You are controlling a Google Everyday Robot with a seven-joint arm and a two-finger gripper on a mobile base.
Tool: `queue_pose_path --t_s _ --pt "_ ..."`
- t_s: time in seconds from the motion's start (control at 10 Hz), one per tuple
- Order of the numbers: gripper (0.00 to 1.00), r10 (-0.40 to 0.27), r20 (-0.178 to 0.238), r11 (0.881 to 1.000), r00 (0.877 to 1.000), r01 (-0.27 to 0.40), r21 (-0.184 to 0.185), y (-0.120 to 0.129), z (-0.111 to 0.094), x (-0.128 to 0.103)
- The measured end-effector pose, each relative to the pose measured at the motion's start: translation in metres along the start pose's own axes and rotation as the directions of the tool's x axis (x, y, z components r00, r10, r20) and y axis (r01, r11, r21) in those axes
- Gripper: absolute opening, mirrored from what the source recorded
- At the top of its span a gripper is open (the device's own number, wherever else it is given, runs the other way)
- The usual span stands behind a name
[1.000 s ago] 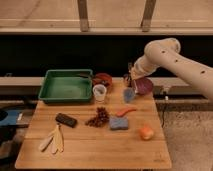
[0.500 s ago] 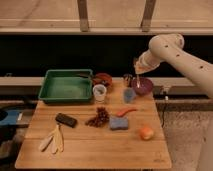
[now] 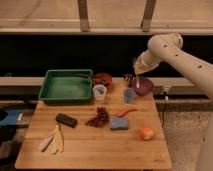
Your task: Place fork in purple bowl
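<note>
The pale wooden slatted counter (image 3: 95, 145) is carrying a green rectangular plastic tray (image 3: 66, 86) and the round, dark purple bowl (image 3: 144, 86). Above that bowl the tool (image 3: 136, 65) is hanging, clenched on the slim, shiny metal fork (image 3: 136, 75), which is pointing downward.

Single camera view: raised frontal position, angled down across the wooden table (image 3: 95, 150) toward the dark rear wall and window frames, at medium range with the whole tabletop in frame. The arm enters from the right, its gripper (image 3: 136, 67) above the purple bowl (image 3: 144, 86) at the far right edge.
</note>
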Motion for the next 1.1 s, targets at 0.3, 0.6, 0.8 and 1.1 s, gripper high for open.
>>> queue_pose_path --t_s 0.3,0.6,0.8,1.1 --pt "0.0 0.03 0.0 1.0 1.0 -0.03 0.005 -0.003 0.003 -0.002" --pt "0.0 0.138 -0.001 0.99 0.99 -0.138 0.02 -0.048 0.002 0.012" --pt "0.0 0.23 -0.003 0.973 0.973 -0.23 0.009 -0.09 -0.002 0.033" --pt "0.0 0.319 -0.048 0.947 0.947 -0.32 -0.021 -0.13 0.017 0.056"
